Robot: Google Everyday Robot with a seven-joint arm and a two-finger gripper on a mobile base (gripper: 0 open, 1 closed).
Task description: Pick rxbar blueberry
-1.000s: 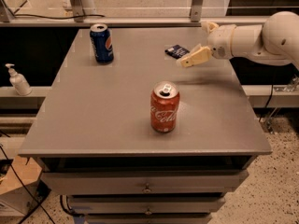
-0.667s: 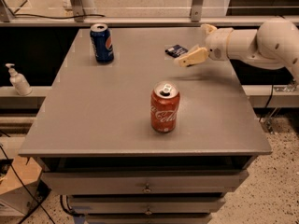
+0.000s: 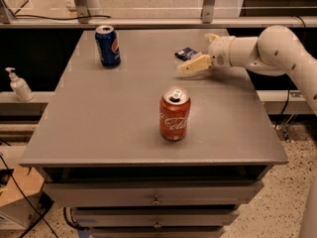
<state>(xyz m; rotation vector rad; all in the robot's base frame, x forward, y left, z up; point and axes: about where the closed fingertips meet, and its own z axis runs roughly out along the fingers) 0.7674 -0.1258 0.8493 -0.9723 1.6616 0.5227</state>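
Nearest, the red cola can (image 3: pixel 174 114) stands upright in the middle of the grey table (image 3: pixel 99 133), untouched and well clear of the action. It sits where it did a second ago.

Beyond it, toward the far right, the gripper (image 3: pixel 198 53) has slid leftward and a little lower over the last second. Its near finger (image 3: pixel 194 65) now reaches alongside the rxbar blueberry (image 3: pixel 184 53), just beside it or perhaps brushing its near edge. The jaws are spread wide and hold nothing. The bar lies flat on the tabletop, right of centre, and has not shifted.

So the approach looks nearly done. What remains, I judge, is to straddle the flat wrapper and close. A thin bar lying flat can slip out from under the fingers.

Farthest left, the blue soda can (image 3: pixel 107 46) stands upright, well apart from the bar and unmoved.
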